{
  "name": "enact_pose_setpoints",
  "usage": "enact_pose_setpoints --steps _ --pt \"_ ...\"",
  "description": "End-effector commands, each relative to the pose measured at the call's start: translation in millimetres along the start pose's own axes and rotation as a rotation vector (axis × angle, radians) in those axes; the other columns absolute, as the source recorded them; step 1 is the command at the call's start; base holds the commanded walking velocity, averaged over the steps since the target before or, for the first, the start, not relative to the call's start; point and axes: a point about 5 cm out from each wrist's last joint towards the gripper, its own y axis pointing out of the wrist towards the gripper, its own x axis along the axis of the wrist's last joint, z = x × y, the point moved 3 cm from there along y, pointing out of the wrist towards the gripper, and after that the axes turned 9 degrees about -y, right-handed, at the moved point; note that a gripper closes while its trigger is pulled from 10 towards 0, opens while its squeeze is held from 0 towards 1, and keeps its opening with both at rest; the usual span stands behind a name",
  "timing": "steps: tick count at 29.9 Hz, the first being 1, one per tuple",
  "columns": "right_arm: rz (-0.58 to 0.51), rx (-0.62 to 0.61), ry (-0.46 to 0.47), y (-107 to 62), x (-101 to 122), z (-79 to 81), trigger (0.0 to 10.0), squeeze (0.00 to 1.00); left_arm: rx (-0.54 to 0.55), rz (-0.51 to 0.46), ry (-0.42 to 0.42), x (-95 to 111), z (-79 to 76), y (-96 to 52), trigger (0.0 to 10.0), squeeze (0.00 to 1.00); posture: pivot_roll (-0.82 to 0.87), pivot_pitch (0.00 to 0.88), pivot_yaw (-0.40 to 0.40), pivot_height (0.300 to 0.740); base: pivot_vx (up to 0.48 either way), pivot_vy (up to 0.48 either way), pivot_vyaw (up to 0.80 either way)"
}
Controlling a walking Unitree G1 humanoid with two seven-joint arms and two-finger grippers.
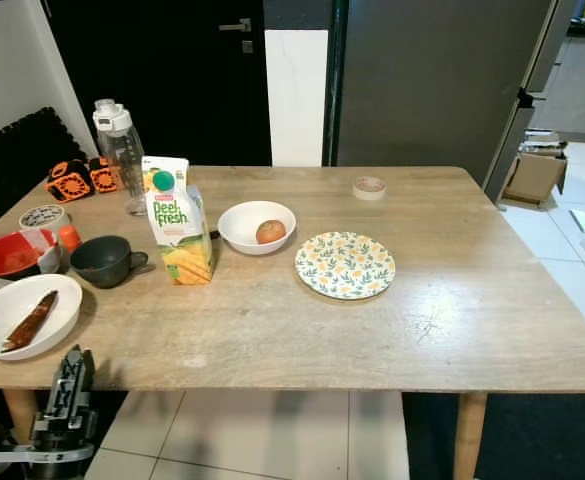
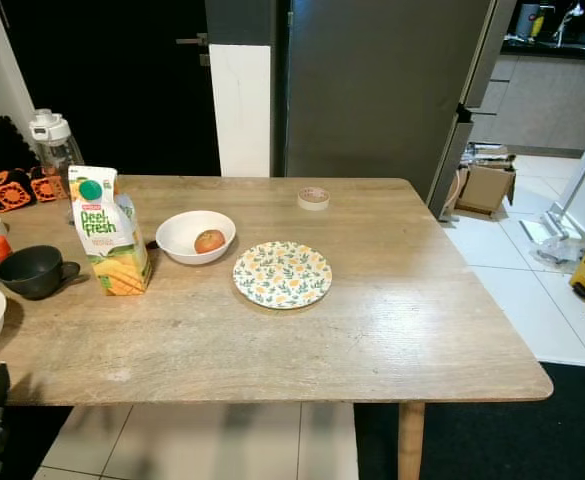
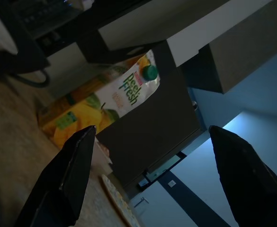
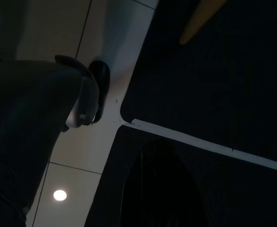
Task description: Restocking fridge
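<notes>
A long wooden table point(image 1: 452, 330) stretches ahead, its right half bare beyond a floral round plate point(image 1: 345, 265). The tall mango juice carton point(image 1: 179, 228) stands upright toward the left, green cap on top, printed front facing me, between a dark green mug point(image 1: 105, 260) and a white bowl holding an apple point(image 1: 257, 227). My left gripper point(image 3: 152, 175), fingers spread wide, sits low by the table's near edge, aimed at the carton. My right arm hangs idle; I cannot tell its fingers' state.

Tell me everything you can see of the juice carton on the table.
The juice carton stands upright on the wooden table, gable top closed by a green screw cap. Its printed card front reads "Peel Fresh" over pictures of yellow fruit. It sits between the dark mug and the white bowl, apart from both. Nothing holds it.
</notes>
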Motion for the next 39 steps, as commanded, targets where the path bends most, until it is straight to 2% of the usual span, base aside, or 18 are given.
enact_pose_setpoints --steps 1,8,14,19,21,22,23,27,32,39 --pt "0.004 0.003 0.002 0.0 -1 1.3 10.0 0.0 -0.061 0.028 0.013 1 -7.3 8.6 10.0 0.0 -0.08 0.0 0.02 0.74 0.0 0.0 0.0" --pt "0.004 0.005 -0.002 0.1 -1 1.6 10.0 0.0 -0.195 0.059 0.076 5 -24.3 35.9 10.0 0.0 -0.07 0.0 0.016 0.74 0.0 0.0 0.0" --pt "0.004 0.004 -0.002 0.0 -1 1.4 10.0 0.0 -0.338 0.106 0.171 11 -47.2 72.1 10.0 0.0 -0.07 0.0 0.016 0.74 0.0 0.0 0.0" --pt "0.009 0.008 -0.001 0.0 -4 3.7 10.0 0.0 -0.359 0.133 0.297 11 -62.4 111.9 10.0 0.0 -0.07 0.0 0.017 0.74 0.0 0.0 0.0" --pt "0.01 0.009 -0.001 0.0 -4 3.9 10.0 0.0 -0.356 0.14 0.307 10 -62.8 115.7 10.0 0.0 -0.07 0.0 0.018 0.74 0.0 0.0 0.0" --pt "0.011 0.009 -0.001 0.0 -5 4.1 10.0 0.0 -0.354 0.152 0.344 5 -65.1 126.8 10.0 0.0 -0.07 0.0 0.018 0.74 0.0 0.0 0.0" --pt "0.011 0.009 -0.001 0.0 -5 4.1 10.0 0.0 -0.354 0.152 0.344 5 -65.1 126.8 10.0 0.0 -0.07 0.0 0.018 0.74 0.0 0.0 0.0" --pt "0.011 0.009 0.002 0.1 -5 4.8 10.0 0.0 -0.301 0.102 0.41 3 -67.4 154.6 10.0 0.0 -0.08 0.0 0.021 0.74 0.0 0.0 0.0" --pt "0.011 0.009 0.003 0.1 -4 5.0 10.0 0.0 -0.269 0.076 0.436 3 -67.4 162.9 10.0 0.0 -0.08 0.0 0.021 0.74 0.0 0.0 0.0" --pt "0.011 0.009 0.005 0.1 -5 5.0 10.0 0.0 -0.252 0.082 0.448 -3 -67.3 164.9 10.0 0.0 -0.08 0.0 0.021 0.74 0.0 0.0 0.0"
